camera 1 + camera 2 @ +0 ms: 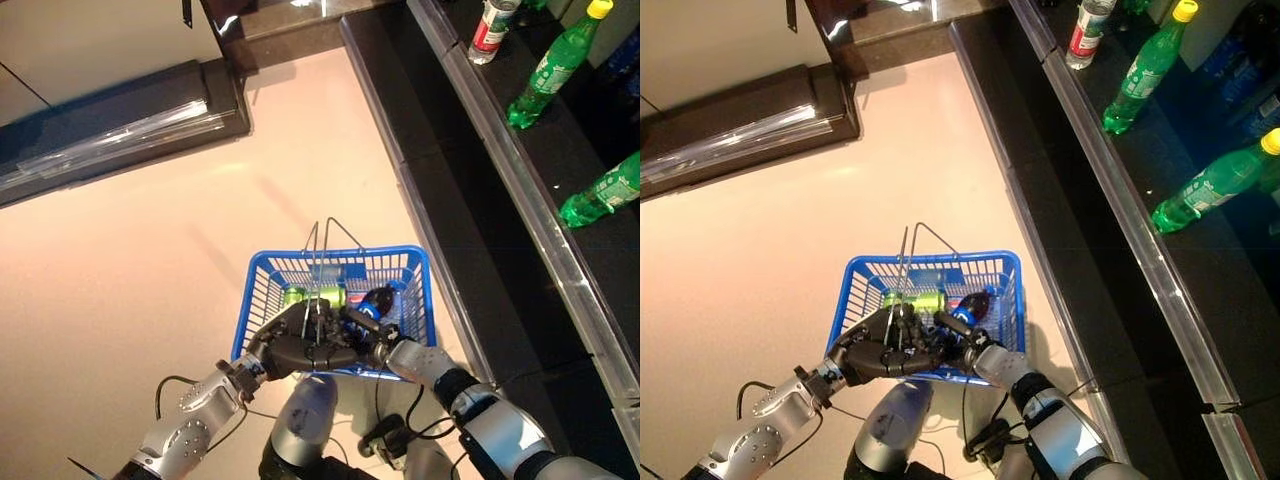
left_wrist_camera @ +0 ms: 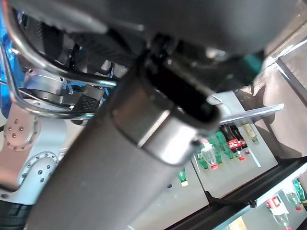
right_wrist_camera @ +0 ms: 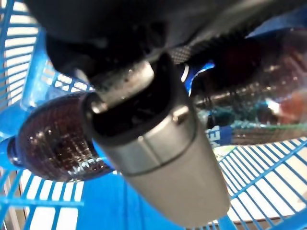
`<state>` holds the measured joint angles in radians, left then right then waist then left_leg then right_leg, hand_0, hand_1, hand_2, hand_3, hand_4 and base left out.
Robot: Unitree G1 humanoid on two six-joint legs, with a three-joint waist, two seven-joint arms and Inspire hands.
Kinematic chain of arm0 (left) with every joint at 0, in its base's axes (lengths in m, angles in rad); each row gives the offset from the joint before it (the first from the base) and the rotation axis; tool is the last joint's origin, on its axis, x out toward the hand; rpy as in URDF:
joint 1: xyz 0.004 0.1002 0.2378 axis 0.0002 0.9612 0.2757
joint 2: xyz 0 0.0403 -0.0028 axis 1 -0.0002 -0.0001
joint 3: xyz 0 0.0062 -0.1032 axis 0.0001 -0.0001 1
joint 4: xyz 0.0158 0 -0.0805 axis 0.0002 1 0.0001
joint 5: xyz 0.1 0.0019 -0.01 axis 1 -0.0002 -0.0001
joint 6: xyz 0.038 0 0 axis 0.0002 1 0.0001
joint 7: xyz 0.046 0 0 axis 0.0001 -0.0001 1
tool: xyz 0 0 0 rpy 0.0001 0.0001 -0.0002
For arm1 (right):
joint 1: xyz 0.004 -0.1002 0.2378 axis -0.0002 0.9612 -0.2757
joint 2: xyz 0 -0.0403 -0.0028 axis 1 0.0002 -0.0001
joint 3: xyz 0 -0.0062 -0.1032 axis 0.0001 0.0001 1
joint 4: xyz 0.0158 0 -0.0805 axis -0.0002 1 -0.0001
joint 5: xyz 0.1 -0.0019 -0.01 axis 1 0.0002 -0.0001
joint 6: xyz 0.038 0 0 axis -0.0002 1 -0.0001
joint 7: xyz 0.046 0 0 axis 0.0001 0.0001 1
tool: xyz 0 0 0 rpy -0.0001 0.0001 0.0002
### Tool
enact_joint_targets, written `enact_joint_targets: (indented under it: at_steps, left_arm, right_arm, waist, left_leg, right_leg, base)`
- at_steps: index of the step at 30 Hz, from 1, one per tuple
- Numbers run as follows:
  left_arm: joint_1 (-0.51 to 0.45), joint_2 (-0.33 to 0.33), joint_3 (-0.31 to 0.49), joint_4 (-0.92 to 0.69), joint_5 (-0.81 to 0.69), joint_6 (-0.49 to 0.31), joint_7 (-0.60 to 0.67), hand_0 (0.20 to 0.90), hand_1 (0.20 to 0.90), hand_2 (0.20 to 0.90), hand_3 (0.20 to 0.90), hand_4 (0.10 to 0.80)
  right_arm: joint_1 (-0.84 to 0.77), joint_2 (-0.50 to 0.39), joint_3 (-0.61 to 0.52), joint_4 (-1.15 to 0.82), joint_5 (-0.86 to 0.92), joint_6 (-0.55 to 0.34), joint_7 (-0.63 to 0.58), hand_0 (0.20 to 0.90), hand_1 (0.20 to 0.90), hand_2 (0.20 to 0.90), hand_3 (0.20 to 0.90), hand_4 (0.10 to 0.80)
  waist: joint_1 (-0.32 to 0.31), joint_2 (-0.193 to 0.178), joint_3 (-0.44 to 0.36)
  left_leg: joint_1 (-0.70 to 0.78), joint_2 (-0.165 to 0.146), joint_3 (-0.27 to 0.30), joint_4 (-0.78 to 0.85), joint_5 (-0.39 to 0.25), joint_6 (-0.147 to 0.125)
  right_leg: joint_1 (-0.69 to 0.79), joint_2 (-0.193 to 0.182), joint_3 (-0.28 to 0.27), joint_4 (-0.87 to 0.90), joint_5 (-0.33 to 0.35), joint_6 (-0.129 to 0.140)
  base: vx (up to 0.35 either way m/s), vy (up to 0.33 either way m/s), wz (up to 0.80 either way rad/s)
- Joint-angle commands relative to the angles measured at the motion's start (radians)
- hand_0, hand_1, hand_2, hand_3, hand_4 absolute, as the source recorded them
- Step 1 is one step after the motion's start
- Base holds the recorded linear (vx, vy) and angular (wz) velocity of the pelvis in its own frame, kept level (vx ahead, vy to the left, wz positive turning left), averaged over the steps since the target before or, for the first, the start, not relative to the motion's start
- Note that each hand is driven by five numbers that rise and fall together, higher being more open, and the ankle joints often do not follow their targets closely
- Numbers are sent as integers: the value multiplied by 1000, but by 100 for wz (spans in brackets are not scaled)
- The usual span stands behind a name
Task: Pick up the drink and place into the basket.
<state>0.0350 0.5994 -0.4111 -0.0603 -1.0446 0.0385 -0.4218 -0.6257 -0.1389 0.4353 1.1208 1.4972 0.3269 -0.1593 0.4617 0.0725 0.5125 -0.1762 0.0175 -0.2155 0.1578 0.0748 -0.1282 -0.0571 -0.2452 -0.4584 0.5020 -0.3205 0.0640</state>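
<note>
A blue wire basket (image 1: pixel 426 290) hangs above the pale floor just in front of me. A dark cola bottle with a blue label (image 1: pixel 379 298) lies inside it, next to a green drink (image 1: pixel 310 295). My right hand (image 1: pixel 366 336) reaches into the basket from the near side, its fingers curled round the dark bottle (image 3: pixel 48 143), which shows past the thumb (image 3: pixel 153 143) in the right wrist view. My left hand (image 1: pixel 295 350) is at the basket's near rim, curled round the base of the upright wire handles (image 1: pixel 335 235).
A dark shelf (image 1: pixel 560 170) runs along the right, with green bottles (image 1: pixel 548 70) and a red-labelled bottle (image 1: pixel 490 30) standing on it. A low dark counter (image 1: pixel 120 120) stands at the upper left. Pale floor lies between them.
</note>
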Motion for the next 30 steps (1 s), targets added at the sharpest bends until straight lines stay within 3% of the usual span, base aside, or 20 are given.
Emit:
enact_joint_targets:
  at_steps: [1,12,13,14,18,19,21,22,23,25,30]
  left_arm:
    - [-136,-77,74,-352,-130,-155,-147,300,300,300,200,100]
    - [-142,-71,70,-344,-134,-148,-124,300,300,300,200,100]
    - [-141,-70,70,-346,-134,-148,-124,300,300,300,200,100]
    - [-139,-70,72,-346,-133,-148,-123,300,300,300,200,100]
    - [-97,-75,85,-340,-108,-166,-124,300,300,300,200,100]
    - [-90,-76,86,-338,-97,-174,-124,300,300,300,200,100]
    - [-64,-77,89,-320,-79,-202,-128,300,300,300,200,100]
    - [-61,-78,88,-318,-76,-207,-129,300,300,300,200,100]
    - [-53,-79,90,-313,-67,-216,-129,300,300,300,200,100]
    - [-8,-89,91,-282,26,-304,-113,300,300,300,200,100]
    - [45,-85,97,-229,78,-384,-69,300,300,300,200,100]
  right_arm:
    - [-45,77,-13,-31,73,33,24,900,900,900,900,800]
    - [-44,40,-68,-5,53,-13,59,900,900,900,900,800]
    - [-41,39,-69,-11,49,-20,64,900,900,900,900,800]
    - [-38,39,-67,-18,42,-28,73,900,900,900,900,800]
    - [26,18,-22,-201,41,-111,88,900,900,900,900,800]
    - [47,13,-7,-261,49,-134,83,900,900,900,900,800]
    - [98,-8,34,-410,38,-194,59,900,900,900,900,800]
    - [107,-13,39,-433,39,-203,48,900,900,900,900,800]
    - [118,-18,46,-459,28,-222,47,900,900,900,900,800]
    - [226,-62,78,-697,-30,-278,23,900,900,900,900,800]
    - [383,-143,84,-922,-122,-285,94,900,900,900,900,800]
  waist:
    - [-10,-22,-83]
    - [-21,-25,-81]
    - [-21,-21,-79]
    - [-22,-25,-81]
    - [-41,-31,-81]
    - [-46,-31,-79]
    - [-61,-42,-78]
    - [-64,-40,-78]
    - [-67,-45,-78]
    - [-102,-60,-78]
    - [-147,-83,-91]
  left_leg:
    - [-36,-69,5,134,-96,82]
    - [-30,-63,20,130,-97,86]
    - [-39,-66,23,129,-73,91]
    - [-29,-63,22,131,-98,87]
    - [-24,-56,36,127,-100,87]
    - [-33,-56,41,122,-75,90]
    - [-23,-47,49,123,-100,86]
    - [-33,-48,52,119,-75,90]
    - [-23,-44,53,122,-100,85]
    - [-32,-36,75,112,-73,90]
    - [-20,-16,106,103,-70,92]
  right_leg:
    - [52,55,-13,-205,222,-33]
    - [46,45,-16,-192,226,-24]
    - [39,40,-29,-196,247,-32]
    - [45,44,-16,-190,226,-23]
    - [37,42,-8,-184,224,-20]
    - [31,40,-19,-192,245,-28]
    - [32,44,-1,-187,226,-18]
    - [25,41,-13,-193,247,-27]
    - [30,45,1,-186,225,-18]
    - [14,48,4,-198,250,-24]
    - [10,59,30,-207,251,-19]
  base:
    - [9,9,5]
    - [-6,4,0]
    - [6,7,6]
    - [7,14,5]
    - [-6,21,4]
    - [0,0,0]
    - [-23,4,-5]
    - [0,0,0]
    - [-98,47,-13]
    - [-83,33,-18]
    - [-18,6,-9]
